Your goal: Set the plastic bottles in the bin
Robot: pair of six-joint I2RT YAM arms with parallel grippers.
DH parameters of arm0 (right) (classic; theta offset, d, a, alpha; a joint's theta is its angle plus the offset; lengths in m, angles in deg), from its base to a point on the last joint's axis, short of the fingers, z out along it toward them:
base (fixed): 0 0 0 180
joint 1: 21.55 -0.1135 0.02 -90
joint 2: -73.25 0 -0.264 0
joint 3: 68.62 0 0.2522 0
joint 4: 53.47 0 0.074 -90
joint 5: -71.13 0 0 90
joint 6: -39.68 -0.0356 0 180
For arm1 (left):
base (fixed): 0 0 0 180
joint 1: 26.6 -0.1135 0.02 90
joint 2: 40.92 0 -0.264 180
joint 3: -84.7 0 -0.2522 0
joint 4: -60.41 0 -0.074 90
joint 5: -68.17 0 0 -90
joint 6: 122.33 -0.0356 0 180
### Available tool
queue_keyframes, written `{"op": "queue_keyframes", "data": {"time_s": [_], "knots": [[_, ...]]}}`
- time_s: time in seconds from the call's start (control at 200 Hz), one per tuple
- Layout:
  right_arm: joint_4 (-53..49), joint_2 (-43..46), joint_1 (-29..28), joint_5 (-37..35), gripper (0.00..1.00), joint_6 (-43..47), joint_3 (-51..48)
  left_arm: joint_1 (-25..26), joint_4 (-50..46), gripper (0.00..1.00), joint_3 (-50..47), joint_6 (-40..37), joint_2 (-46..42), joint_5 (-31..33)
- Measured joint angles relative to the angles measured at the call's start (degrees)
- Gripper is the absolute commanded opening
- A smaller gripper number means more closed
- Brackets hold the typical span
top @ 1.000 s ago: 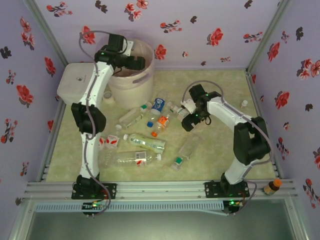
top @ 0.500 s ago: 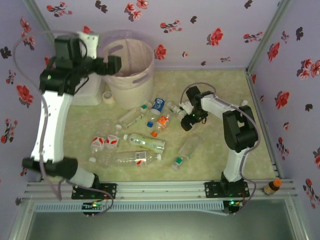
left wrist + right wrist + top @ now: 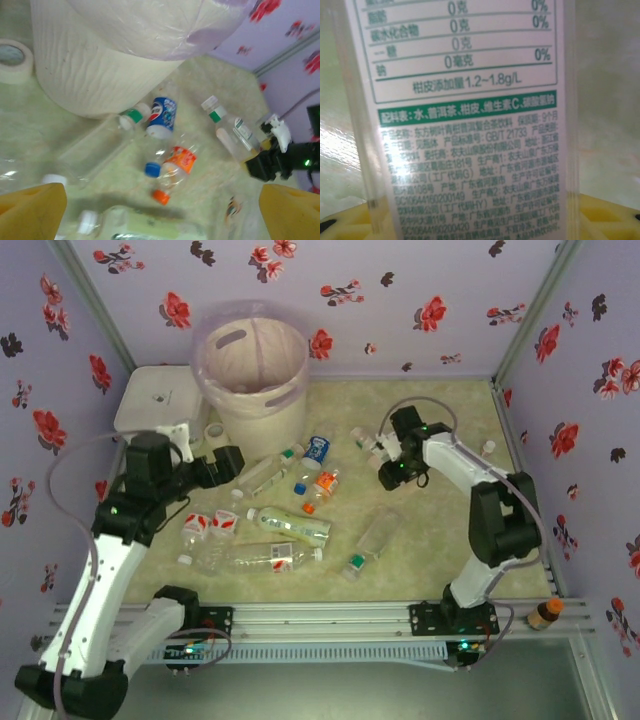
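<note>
Several plastic bottles lay scattered on the table, on the near side of the bin. Farthest out from it sat a long clear bottle with a red-and-white label and, off to its right, a green-capped one. Closer to the bin, my left gripper hung wide open and empty, left of an orange-labelled bottle and a blue-labelled one lying almost at the bin's foot. To the bin's right, my right gripper had its yellow fingers either side of a white-labelled bottle; whether they pressed it I could not tell.
</note>
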Motion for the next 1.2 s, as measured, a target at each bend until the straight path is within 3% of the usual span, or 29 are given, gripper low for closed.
{"op": "queue_keyframes", "data": {"time_s": [0.11, 0.23, 0.34, 0.49, 0.67, 0.955, 1.2], "knots": [[1.9, 8.2, 0.7, 0.9, 0.37, -4.1, -2.4, 1.4, 9.4, 0.97, -8.5, 8.2, -3.3, -0.3], [8.0, 18.4, -0.9, 4.7, 0.27, -9.6, -8.6, 4.2, 19.5, 0.93, -13.8, 15.1, -0.5, -0.1], [14.8, 26.0, -6.0, 7.8, 0.25, -15.1, -15.6, 9.2, 28.7, 0.94, -15.1, 19.0, 5.1, 0.0], [22.4, 30.1, -15.4, 11.4, 0.0, -20.4, -22.4, 15.7, 39.2, 0.94, -15.2, 20.8, 11.4, -0.1], [30.0, 31.6, -24.9, 13.3, 0.0, -23.6, -28.5, 18.4, 44.9, 0.92, -15.2, 21.3, 14.0, 0.1], [39.0, 28.3, -29.9, 15.6, 0.0, -25.9, -31.4, 18.8, 50.3, 0.8, -16.4, 25.3, 18.0, 0.8], [43.7, 24.0, -31.7, 16.2, 0.0, -27.3, -31.4, 19.0, 49.0, 0.48, -16.3, 25.2, 19.6, 0.9]]}}
